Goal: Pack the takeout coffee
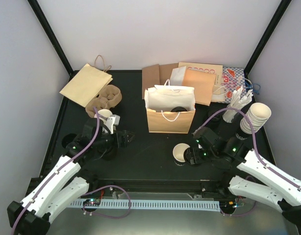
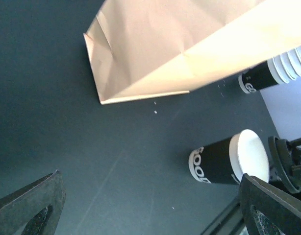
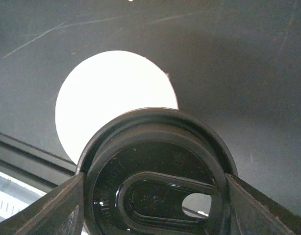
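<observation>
A takeout coffee cup [image 1: 180, 152] with black sides and a cream inside stands open on the dark table, in front of the bag. It also shows in the left wrist view [image 2: 224, 159] and as a pale disc in the right wrist view [image 3: 111, 98]. My right gripper [image 1: 192, 155] is shut on a round black sip lid [image 3: 155, 181], held at the cup's rim and not seated on it. My left gripper [image 1: 123, 138] is open and empty, well above the table left of the bag. A dark round shape [image 1: 178, 109] lies inside the bag; I cannot tell what it is.
A brown paper bag with a white bag inside [image 1: 170, 113] stands open mid-table. A brown pulp carrier [image 1: 105, 97] and a flat brown bag [image 1: 86, 84] lie at back left. A tall stack of lidless cups [image 1: 256, 116] stands right. Flat bags [image 1: 199, 81] lie behind.
</observation>
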Controlling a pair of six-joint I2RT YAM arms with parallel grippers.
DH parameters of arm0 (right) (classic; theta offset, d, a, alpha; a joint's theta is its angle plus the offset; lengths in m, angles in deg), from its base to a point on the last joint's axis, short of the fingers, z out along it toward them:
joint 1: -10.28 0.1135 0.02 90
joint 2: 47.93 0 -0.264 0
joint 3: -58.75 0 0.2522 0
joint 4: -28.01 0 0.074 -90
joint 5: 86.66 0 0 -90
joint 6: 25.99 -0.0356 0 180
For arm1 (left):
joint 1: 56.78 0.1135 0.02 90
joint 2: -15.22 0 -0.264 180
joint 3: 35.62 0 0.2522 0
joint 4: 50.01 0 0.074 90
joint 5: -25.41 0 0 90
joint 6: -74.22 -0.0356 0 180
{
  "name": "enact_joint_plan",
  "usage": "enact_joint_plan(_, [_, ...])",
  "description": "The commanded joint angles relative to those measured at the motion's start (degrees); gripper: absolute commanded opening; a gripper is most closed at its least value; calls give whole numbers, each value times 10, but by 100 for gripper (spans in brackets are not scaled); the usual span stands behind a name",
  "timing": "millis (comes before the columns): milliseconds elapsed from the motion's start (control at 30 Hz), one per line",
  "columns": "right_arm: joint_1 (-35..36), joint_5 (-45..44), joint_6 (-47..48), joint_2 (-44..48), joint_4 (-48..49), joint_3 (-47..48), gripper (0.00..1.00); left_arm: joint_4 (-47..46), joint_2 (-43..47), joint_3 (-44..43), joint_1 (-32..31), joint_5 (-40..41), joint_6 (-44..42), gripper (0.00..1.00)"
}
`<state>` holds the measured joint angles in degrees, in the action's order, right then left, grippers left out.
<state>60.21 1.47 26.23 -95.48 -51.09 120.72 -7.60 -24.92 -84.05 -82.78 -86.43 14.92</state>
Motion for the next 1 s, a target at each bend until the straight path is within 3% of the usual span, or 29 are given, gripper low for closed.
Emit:
enact_joint_plan(0, [41, -17, -29, 15, 29, -11, 72, -64, -3, 31, -4, -79, 41, 99])
enact_joint_plan(200, [89, -37, -44, 12, 50, -19, 71, -130, 23, 80, -24, -91, 90, 99])
enact_joint_plan(700, [148, -62, -40, -7, 101, -30, 69, -212, -8, 96, -165, -16, 137, 99])
enact_joint_plan(967, [151, -122, -50, -22, 99, -15, 68, -249, -45, 92, -209, 2, 147, 99])
